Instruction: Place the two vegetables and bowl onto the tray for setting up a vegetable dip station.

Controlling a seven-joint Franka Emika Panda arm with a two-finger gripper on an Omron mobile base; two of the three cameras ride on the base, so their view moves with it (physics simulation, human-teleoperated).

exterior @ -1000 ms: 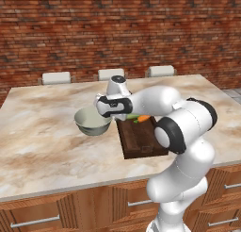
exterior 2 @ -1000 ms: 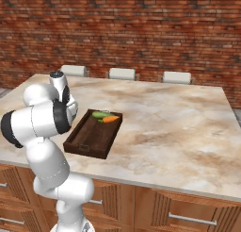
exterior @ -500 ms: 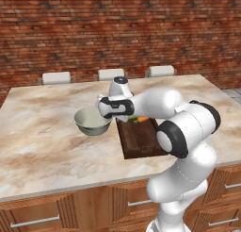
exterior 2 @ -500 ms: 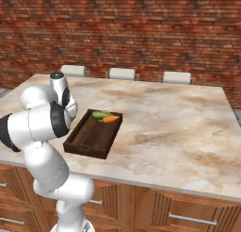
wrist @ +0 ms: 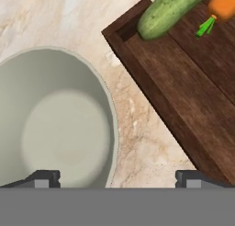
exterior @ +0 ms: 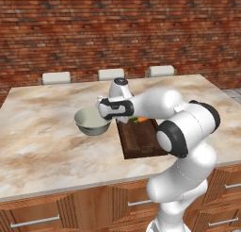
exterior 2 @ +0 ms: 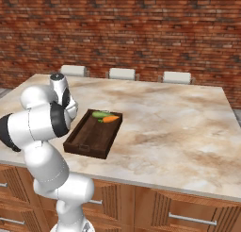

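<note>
Currently, bowl: pale grey-green, upright on the marble counter; under the hand's left fingertip side in the hand view; its near rim runs between the two fingertips; not on the tray
Cucumber: dark green, lying inside the tray at its far end, ahead of the hand and to its right; just beside the rim corner
Carrot: orange with a green stub; beside the cucumber on the tray, further right of the hand; whether the two touch I cannot tell
Tray: dark brown wood, raised rim; to the right of the hand; its long edge runs close beside the bowl with a strip of counter between; the near part is bare
Gripper: fingers spread wide; nothing between them; one tip over the bowl, the other over the tray's edge; pointing down above the gap
Surroundings: brick wall behind; three pale chair backs at the counter's far edge
</note>
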